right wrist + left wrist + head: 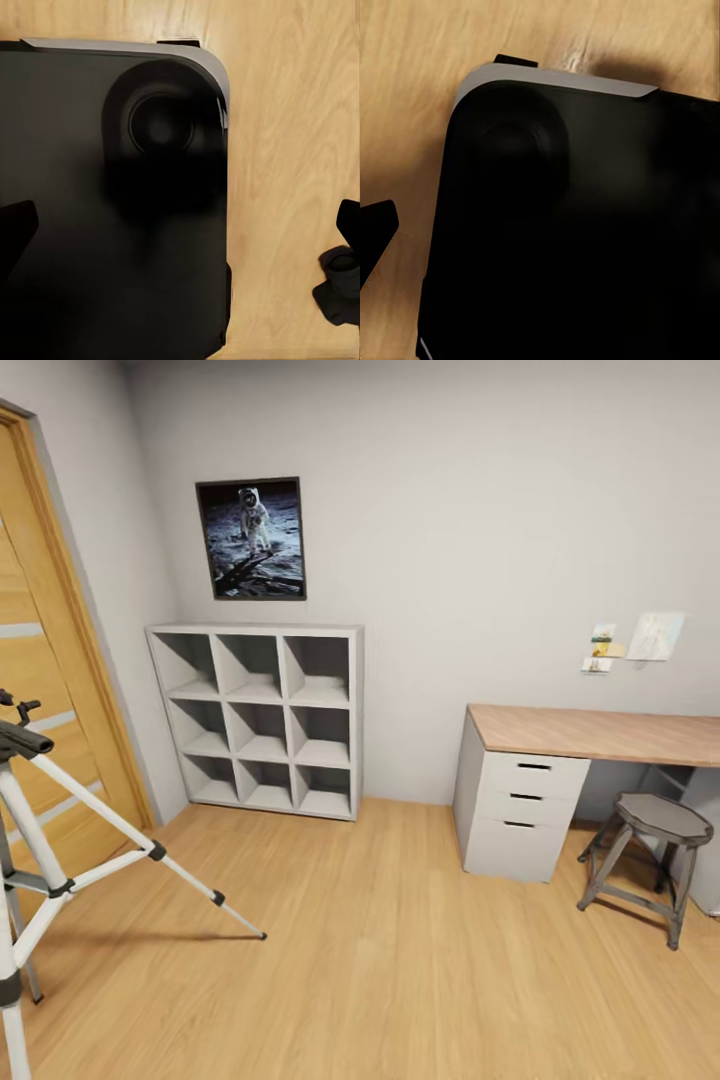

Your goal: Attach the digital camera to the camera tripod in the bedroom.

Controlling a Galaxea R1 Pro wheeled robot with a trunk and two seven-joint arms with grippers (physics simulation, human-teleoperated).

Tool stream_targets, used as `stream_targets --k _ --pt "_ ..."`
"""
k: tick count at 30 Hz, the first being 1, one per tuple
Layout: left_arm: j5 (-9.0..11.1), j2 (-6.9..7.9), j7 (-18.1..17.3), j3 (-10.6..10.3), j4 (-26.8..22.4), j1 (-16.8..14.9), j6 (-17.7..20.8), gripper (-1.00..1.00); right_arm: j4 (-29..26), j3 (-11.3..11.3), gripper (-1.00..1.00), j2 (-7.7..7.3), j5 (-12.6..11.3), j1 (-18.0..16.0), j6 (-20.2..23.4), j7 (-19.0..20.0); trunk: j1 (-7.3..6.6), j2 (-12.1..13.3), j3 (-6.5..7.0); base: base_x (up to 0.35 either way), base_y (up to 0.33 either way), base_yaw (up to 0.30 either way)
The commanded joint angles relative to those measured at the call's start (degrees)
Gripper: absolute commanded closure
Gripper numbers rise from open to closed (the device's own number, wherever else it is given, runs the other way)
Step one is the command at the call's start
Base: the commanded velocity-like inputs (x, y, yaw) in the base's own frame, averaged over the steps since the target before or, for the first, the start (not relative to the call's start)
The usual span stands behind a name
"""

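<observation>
Black fingertips [375, 232] of the left gripper edge into its wrist view above the robot's dark base [570, 225]; the right gripper's fingertips [15, 229] likewise flank the base over the wood plank floor [292, 112]. How far either gripper is open cannot be told. From the head view, the camera tripod [40, 840] stands by the oak door [50, 690], left of a white cube shelf [265, 715]; a counter [600, 732] and stool [650, 850] sit right.

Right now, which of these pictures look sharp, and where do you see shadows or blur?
Head view: evenly lit and sharp, the camera tripod casting a soft shadow on the wood floor. Left wrist view: dark and blurred, with a black body. Right wrist view: clearer, floor grain readable.
</observation>
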Motion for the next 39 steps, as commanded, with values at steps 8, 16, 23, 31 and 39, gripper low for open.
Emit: stream_targets --k 8,16,23,31,39 --pt "0.32 0.04 0.03 -0.01 -0.01 0.02 -0.24 -1.00 0.10 -0.01 -1.00 0.03 -0.10 -0.04 -0.31 0.06 0.00 -0.02 -0.04 0.000 0.000 -0.298" --pt "0.38 0.11 0.03 0.04 0.02 0.02 -0.18 -1.00 0.07 -0.01 -1.00 0.04 -0.10 -0.04 -0.31 0.06 0.00 -0.02 -0.04 0.000 0.000 -0.298" --pt "0.40 0.08 0.03 0.04 0.04 0.01 -0.13 -1.00 0.09 -0.01 -1.00 0.01 -0.10 -0.04 -0.31 0.06 0.00 -0.02 -0.04 0.000 0.000 -0.298" --pt "0.40 0.02 0.03 0.07 0.03 0.02 -0.14 -1.00 0.09 -0.01 -1.00 0.02 -0.10 -0.04 -0.31 0.06 0.00 -0.02 -0.04 0.000 0.000 -0.298" --pt "0.40 0.04 0.03 0.07 0.02 0.02 -0.15 -1.00 0.09 -0.01 -1.00 0.04 -0.10 -0.04 -0.31 0.06 0.00 -0.02 -0.04 0.000 0.000 -0.298"
